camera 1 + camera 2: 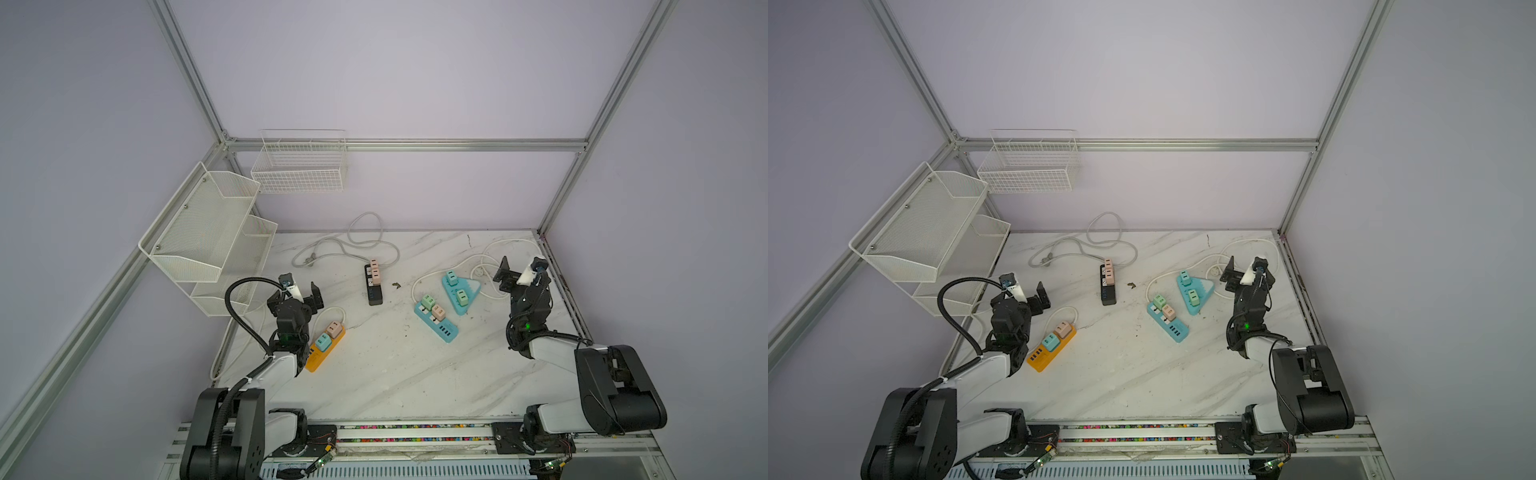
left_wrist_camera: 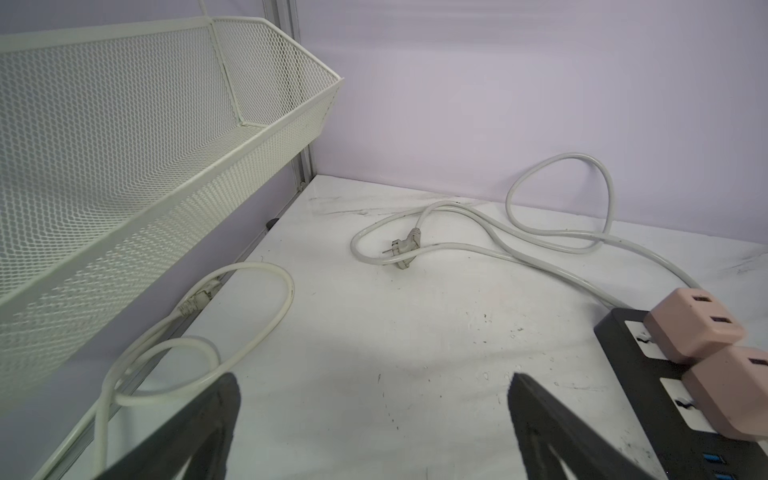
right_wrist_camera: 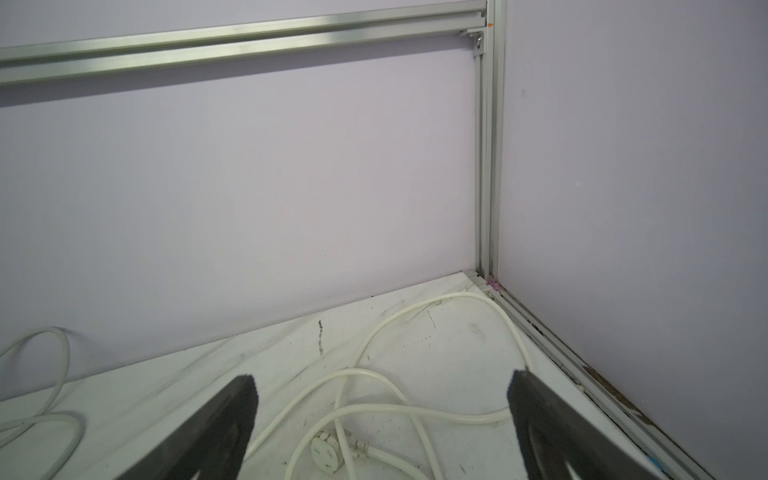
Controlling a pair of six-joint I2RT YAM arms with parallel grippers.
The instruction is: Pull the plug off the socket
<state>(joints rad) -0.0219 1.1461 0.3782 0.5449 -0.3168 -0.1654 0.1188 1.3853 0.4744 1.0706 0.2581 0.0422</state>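
Hovering over the left part of the white table (image 1: 386, 374), the left gripper (image 2: 374, 390) has its jaws spread wide with nothing between them. In its wrist view the two dark fingers (image 2: 199, 432) frame bare tabletop. The black power strip (image 2: 648, 395) lies off to one side, carrying two pink plugs (image 2: 694, 328), both pushed into their sockets. The right gripper (image 3: 380, 386) is also spread wide and empty, raised near the back right corner above a loose white cord (image 3: 461, 295) coiled on the table.

In both top views four strips lie on the table, every plug seated. The black one sits near the middle toward the back, and its grey cord (image 2: 575, 155) loops up against the back wall. A yellow power strip (image 1: 320, 357) lies just beside the left arm, with a teal plug (image 1: 323, 341) and a beige plug (image 1: 333, 329) side by side on it. Right of centre, a long blue power strip (image 1: 440, 328) carries a mint plug (image 1: 428, 300) and a peach plug (image 1: 438, 311). Just behind it a triangular blue power strip (image 1: 467, 293) carries a turquoise plug (image 1: 451, 277) and a light green plug (image 1: 462, 296), near the right gripper but apart from it. A mesh shelf (image 1: 199, 237) and a wire basket (image 1: 299, 183) hang on the walls at the back left.
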